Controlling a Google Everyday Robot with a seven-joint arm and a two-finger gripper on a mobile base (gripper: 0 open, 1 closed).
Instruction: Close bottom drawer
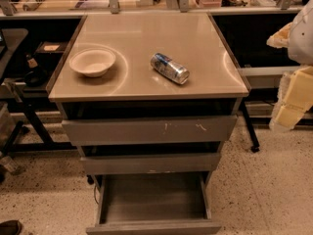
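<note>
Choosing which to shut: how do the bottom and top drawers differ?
The bottom drawer is pulled far out, tray showing; the top drawer only slightly. The bottom drawer's front is narrower and plain; the top drawer's bears white scratches. Both are grey, handleless. The gripper hangs at the right edge, touching neither.

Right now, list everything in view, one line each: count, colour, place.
Cabinet: one, grey metal, centre.
Bowl: one, white, cabinet top, left side.
Can: one, silver and blue, on its side, right of the bowl.
Top drawer: one, grey with white scratches, under the cabinet top.
Middle drawer: one, grey, below it.
Bottom drawer: one, grey, lowest, pulled open.
Floor: speckled beige, all around.
Gripper: one, cream-yellow, right edge, apart from the cabinet.
</note>
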